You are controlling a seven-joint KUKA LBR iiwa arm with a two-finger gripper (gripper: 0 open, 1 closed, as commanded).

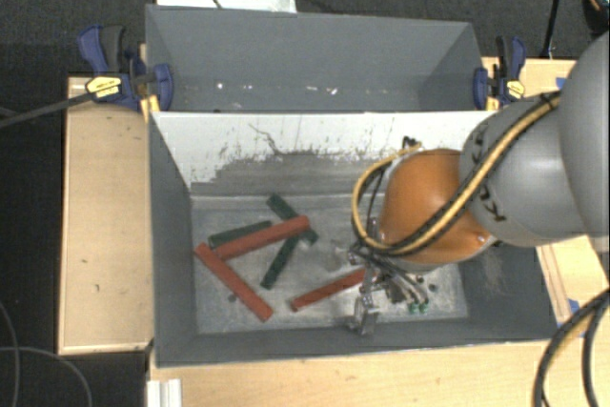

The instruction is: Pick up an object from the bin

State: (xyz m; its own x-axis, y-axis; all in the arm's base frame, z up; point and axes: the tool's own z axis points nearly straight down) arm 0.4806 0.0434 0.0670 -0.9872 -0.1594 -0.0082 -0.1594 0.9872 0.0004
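My gripper [365, 312] hangs low over the bin floor at the front, right of the middle, under the arm's orange cover. A short red stick [324, 292] lies flat just left of it, its right end reaching up to the gripper. Whether that end is touched I cannot tell. Small green bits [416, 306] lie on the floor just right of the gripper.
Further left lie two long red sticks, one [233, 282] slanting toward the front and one [268, 236] behind it. Three dark green sticks [280, 263] [239, 232] [289, 214] are mixed among them. The arm covers the bin's right side.
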